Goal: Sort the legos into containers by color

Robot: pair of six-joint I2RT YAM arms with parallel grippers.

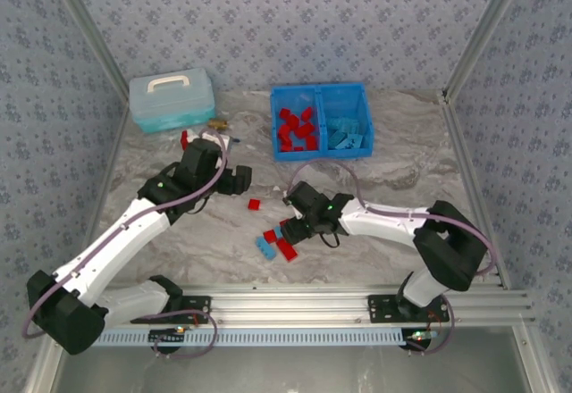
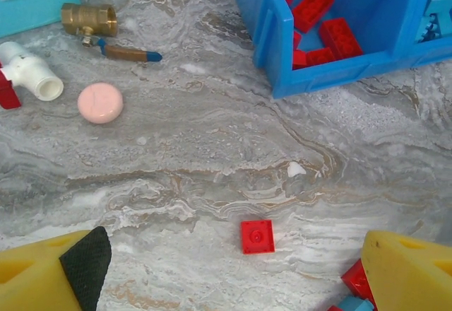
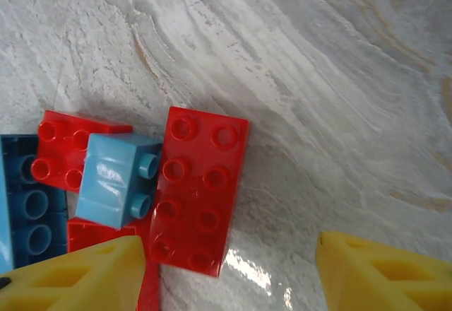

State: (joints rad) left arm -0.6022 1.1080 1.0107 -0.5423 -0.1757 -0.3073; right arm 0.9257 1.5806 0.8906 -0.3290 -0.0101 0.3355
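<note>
Several legos (image 1: 275, 241) loose; right pincer (image 3: 227, 254) open astride long red brick (image 3: 198, 191); left pincer (image 2: 234, 244) open, empty. Next: grip, carry to bin (image 1: 322, 154), twelve o'clock.

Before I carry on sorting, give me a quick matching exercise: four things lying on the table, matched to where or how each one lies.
Things:
1. small red square plastic brick
2. pink round disc
3. long red eight-stud plastic brick
4. small light blue plastic brick

Places or states:
A. tipped on its side, studs pointing sideways
B. flat, studs up, in a tight cluster of bricks
C. alone on the bare marble tabletop
D. near a white plastic pipe fitting

Pairs: 1-C, 2-D, 3-B, 4-A
</note>
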